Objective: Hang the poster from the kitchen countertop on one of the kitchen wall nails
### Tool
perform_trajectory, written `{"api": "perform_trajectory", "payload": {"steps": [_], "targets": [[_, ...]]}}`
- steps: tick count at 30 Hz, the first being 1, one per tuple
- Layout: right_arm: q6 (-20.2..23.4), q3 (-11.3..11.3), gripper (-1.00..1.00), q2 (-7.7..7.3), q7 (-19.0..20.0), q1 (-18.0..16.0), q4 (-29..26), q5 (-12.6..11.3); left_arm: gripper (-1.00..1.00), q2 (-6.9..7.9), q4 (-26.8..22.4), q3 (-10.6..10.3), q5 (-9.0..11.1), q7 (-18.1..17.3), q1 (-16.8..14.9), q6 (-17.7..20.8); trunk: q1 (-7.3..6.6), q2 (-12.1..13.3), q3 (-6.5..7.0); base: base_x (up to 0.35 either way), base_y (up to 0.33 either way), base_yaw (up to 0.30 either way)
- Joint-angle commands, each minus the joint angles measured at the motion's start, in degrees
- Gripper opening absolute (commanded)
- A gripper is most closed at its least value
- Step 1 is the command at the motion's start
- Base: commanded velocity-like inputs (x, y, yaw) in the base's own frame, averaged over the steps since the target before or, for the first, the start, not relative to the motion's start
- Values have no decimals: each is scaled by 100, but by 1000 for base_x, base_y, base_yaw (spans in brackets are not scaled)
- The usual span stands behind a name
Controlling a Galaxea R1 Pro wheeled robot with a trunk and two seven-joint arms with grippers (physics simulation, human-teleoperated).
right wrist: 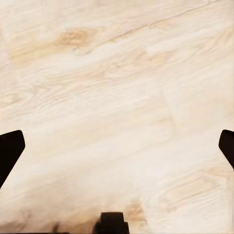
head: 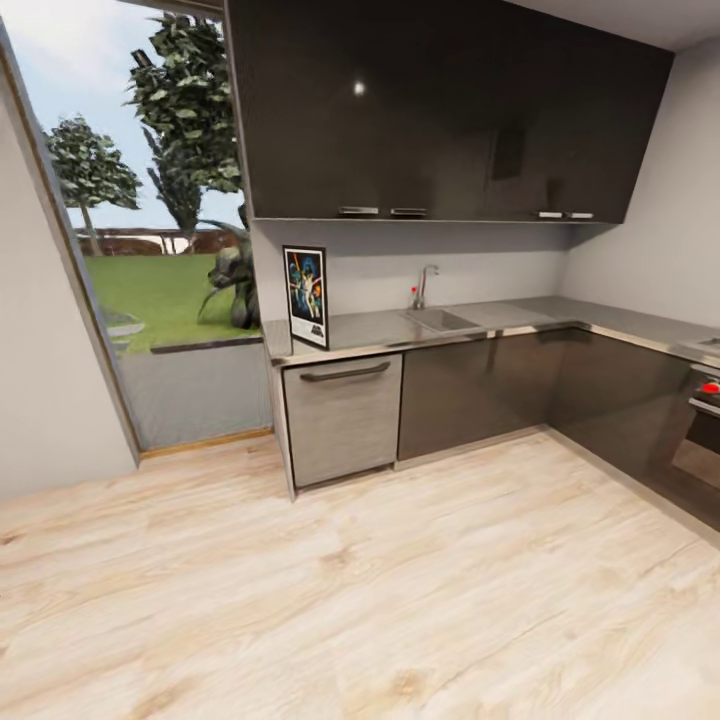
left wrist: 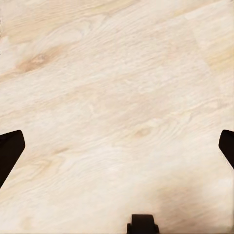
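The poster (head: pixel 306 296) stands upright at the left end of the kitchen countertop (head: pixel 500 322), black-framed with colourful figures on dark blue. The grey steel-like worktop runs right past an inset sink (head: pixel 441 319) and tap (head: pixel 421 285), then turns along the right wall. In the left wrist view my left gripper (left wrist: pixel 117 146) is open, its dark fingertips (left wrist: pixel 9 151) spread wide over pale wooden floor. My right gripper (right wrist: pixel 117 146) is open too in the right wrist view, with fingertips (right wrist: pixel 9 151) apart above the floor and nothing between them. I cannot make out a wall nail.
A silver dishwasher front (head: pixel 342 415) sits under the poster, with dark cabinets (head: pixel 480 385) beside it and dark wall cupboards (head: pixel 440 110) above. An oven (head: pixel 700 420) is at the right edge. A tall window (head: pixel 150 230) onto a garden fills the left. Wooden floor (head: pixel 350 600) stretches in front.
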Motion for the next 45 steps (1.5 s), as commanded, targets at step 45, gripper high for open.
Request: {"api": "perform_trajectory", "payload": {"steps": [45], "targets": [[-19, 0, 100, 66, -19, -7, 2, 6, 100, 5, -22, 84, 3, 19, 2, -7, 3, -2, -5, 121, -76, 278]]}}
